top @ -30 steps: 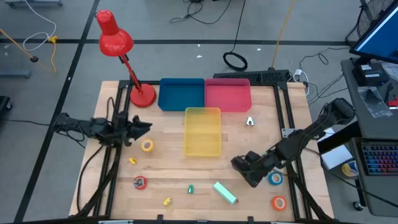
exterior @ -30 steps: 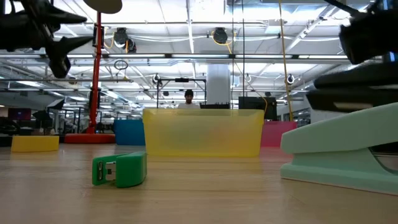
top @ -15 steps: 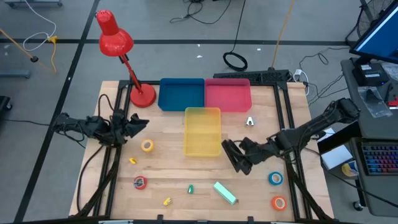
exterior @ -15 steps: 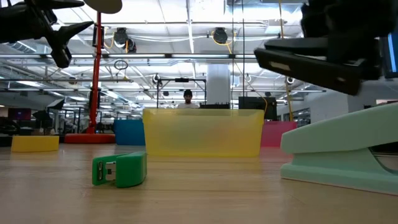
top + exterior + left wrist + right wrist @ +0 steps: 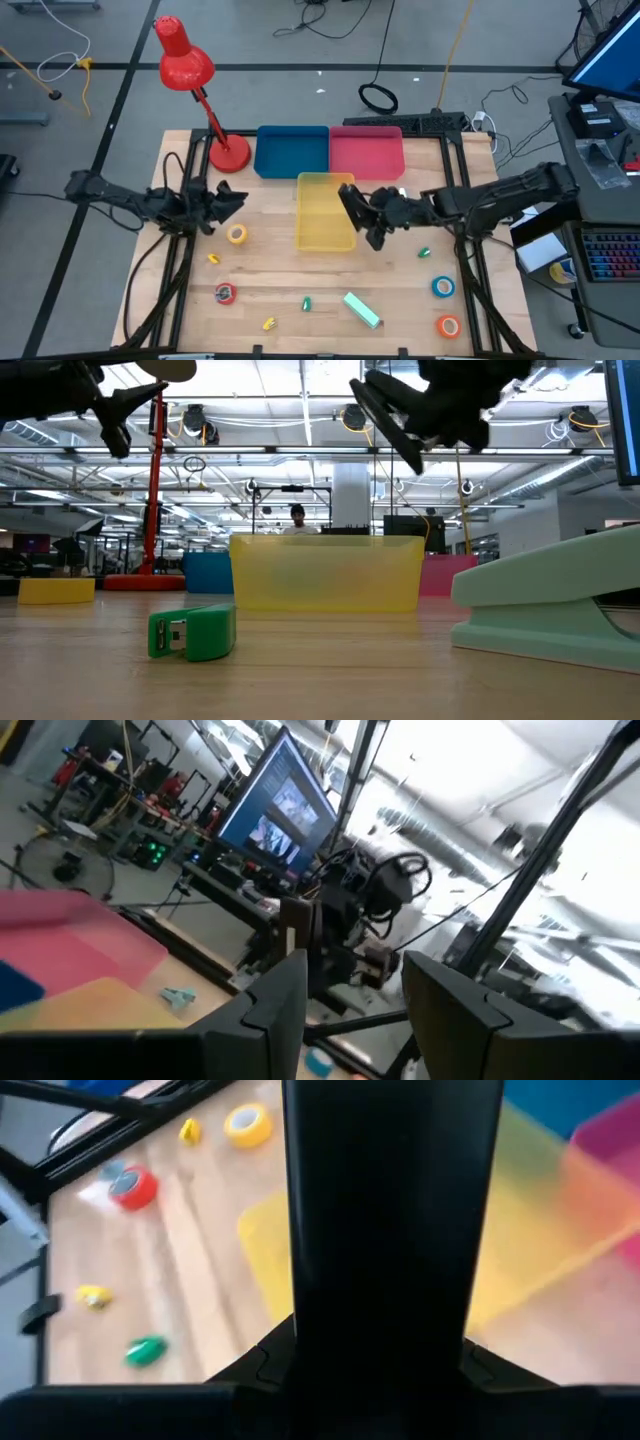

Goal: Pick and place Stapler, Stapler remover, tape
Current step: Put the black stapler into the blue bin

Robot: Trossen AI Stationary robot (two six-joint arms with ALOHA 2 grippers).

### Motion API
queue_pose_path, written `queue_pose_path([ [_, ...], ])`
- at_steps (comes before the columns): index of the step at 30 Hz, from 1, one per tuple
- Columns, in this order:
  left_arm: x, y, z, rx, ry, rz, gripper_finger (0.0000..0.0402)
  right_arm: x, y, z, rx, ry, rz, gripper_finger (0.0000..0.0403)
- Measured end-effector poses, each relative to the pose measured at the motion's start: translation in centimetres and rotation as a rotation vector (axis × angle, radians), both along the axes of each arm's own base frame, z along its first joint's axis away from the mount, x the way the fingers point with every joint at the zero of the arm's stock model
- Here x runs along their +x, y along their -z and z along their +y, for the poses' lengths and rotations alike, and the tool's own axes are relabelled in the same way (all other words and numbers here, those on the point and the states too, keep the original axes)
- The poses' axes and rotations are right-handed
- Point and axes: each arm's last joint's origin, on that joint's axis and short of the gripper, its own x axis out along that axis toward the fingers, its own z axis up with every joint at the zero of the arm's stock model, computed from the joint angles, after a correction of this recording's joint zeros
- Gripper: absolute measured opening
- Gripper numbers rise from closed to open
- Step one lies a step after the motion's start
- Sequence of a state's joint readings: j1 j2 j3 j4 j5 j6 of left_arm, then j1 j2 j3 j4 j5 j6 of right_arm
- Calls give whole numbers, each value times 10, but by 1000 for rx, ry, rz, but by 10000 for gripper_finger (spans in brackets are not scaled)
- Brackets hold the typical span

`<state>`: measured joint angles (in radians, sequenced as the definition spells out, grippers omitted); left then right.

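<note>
Two arms are over the tabletop [image 5: 270,275], and only the right one has moved much. Your right gripper [image 5: 374,224] is pinching a dark stapler [image 5: 356,208]. A second ago it was low at the near right of the tabletop, just beside the blue tape [image 5: 443,287]. Half a second ago it was partway across. Now it hangs raised over the right-hand rim of the yellow tray [image 5: 322,183], and in the low view the dark stapler [image 5: 385,412] sits high above that tray [image 5: 325,572]. Where the arm was, a small green piece [image 5: 422,252] now shows on the wood.

Your left gripper [image 5: 232,201] has hardly shifted. It hovers near the yellow tape [image 5: 237,234], not touching it, and its fingers [image 5: 268,1011] are spread with a clear gap between them.

None of the rest has moved. The red tape [image 5: 225,293] lies near the front left and the orange tape [image 5: 448,325] at the front right corner, with the blue tape just behind it. The mint stapler [image 5: 362,310] lies at the front centre. A pale stapler remover [image 5: 180,996] shows in the left wrist view on the wood beside the pink tray [image 5: 366,153], and the blue tray [image 5: 292,151] adjoins that one
</note>
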<state>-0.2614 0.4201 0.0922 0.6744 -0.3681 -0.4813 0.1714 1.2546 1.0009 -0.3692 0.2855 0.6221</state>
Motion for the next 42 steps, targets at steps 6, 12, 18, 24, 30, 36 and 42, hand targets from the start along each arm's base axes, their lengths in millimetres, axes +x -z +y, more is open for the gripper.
queue_pose_path([
  [6,28,-30,-7,132,-66,73,166,29,-9,-10,-123,-35,15,116],
  [12,61,-58,-14,260,-158,155,166,55,-12,-12,-291,-6,40,116],
  [18,94,-77,-22,374,-204,252,166,63,-7,-13,-400,12,94,116],
  [24,124,-95,-29,541,-230,375,166,57,-1,-14,-436,-5,184,116],
  [30,154,-108,-34,656,-258,535,166,51,5,-13,-403,-78,270,116],
  [36,181,-111,-35,734,-233,692,166,47,10,-14,-348,-162,340,116],
  [42,204,-115,-37,756,-204,797,166,42,3,-17,-350,-196,412,116],
])
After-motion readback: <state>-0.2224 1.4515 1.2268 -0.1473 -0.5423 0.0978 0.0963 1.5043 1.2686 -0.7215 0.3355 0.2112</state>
